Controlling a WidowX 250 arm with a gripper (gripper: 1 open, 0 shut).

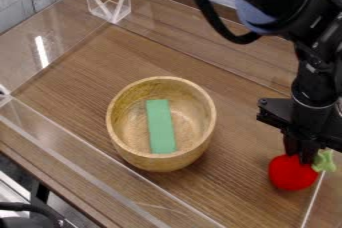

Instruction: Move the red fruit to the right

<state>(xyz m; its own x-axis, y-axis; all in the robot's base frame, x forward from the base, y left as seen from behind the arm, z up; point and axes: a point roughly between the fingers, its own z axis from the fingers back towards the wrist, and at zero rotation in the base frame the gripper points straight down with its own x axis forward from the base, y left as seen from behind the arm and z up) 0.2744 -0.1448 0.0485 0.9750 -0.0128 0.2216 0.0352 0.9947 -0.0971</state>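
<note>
Sitting nearest the camera, at the lower right of the view, the red fruit (294, 172) is resting on the wooden surface (94, 62), close to that surface's front right edge. It is a small, round, bright red toy, and a bit of green leaf is showing at its upper right side. The hand (306, 152) is pointing steeply down onto the top of the fruit, with its black fingers (297, 144) drawn narrow and pinching the fruit's upper part, so the hand is holding the red fruit while the fruit is sitting low against the wood. Whether the fruit is touching the wood or is raised a hair off it is too fine to tell.

Lying to the left of the fruit, and well apart from it, a round wooden bowl (130, 144) is standing upright near the middle of the surface. A flat green block (160, 126) is lying inside the bowl on its bottom, with its long side running roughly front to back.

Rising above the hand, the black robot arm (301, 27) is reaching up and back toward the upper right of the view, with dark cables looping beside it.

Standing farthest back, at the upper left, a clear plastic stand (110, 4) is resting on the surface near the rear edge.
</note>
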